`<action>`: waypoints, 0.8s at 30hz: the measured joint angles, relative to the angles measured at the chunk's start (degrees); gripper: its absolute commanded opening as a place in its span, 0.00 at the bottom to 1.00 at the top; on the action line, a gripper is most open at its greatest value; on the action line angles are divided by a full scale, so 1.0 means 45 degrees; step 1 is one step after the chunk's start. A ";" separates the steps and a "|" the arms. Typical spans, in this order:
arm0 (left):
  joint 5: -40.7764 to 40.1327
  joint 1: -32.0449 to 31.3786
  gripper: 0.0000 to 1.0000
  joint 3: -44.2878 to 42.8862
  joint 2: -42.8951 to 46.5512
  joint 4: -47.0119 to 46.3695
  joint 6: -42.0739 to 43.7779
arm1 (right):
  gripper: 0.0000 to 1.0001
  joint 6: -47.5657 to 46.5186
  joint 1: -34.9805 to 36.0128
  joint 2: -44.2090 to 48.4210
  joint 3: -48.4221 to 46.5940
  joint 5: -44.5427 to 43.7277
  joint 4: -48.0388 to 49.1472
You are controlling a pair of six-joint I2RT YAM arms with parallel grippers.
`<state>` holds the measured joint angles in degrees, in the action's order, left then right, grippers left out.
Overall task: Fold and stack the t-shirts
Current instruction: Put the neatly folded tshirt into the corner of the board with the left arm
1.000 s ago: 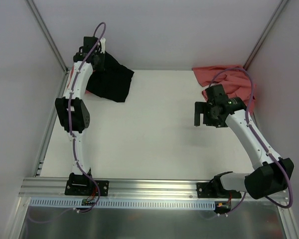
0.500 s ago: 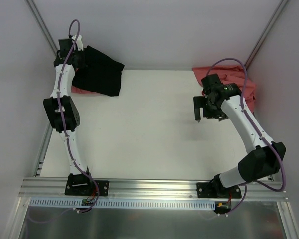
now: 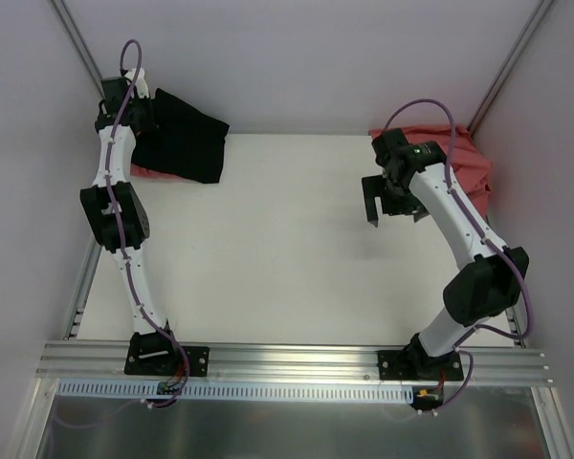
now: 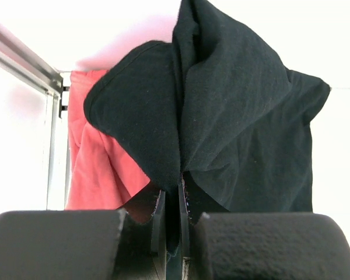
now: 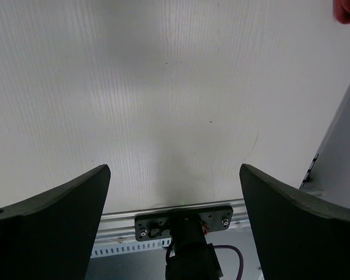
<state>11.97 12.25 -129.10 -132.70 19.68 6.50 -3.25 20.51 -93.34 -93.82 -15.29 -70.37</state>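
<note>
A white table sits between pale walls, an aluminium rail along its near edge.

Top view: fixed high, looking down on my whole tabletop. Left wrist view: close behind left pincer, black t-shirt just ahead filling it. Right wrist view: past right pincer down onto tabletop, also in top view.

The black shirt covers most of one red shirt from me; my right arm crosses the red pile.
</note>
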 measured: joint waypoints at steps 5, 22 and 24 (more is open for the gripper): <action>0.0340 0.0136 0.00 -0.0092 -0.0209 -0.0073 -0.0525 | 0.99 -0.0053 0.0204 -0.0520 -0.0670 -0.0180 -0.0301; 0.2074 -0.0432 0.00 -0.1379 -0.0209 -0.0568 -0.2501 | 0.99 -0.0053 0.0826 -0.2176 -0.1899 -0.0204 -0.0495; 0.2195 -0.0427 0.00 -0.1608 -0.0204 -0.0690 -0.2628 | 0.99 -0.0053 0.0831 -0.2181 -0.1899 -0.0185 -0.0452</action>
<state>21.85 10.33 -136.33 -133.62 16.58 -5.32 -3.49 24.25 -103.15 -102.37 -16.12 -72.40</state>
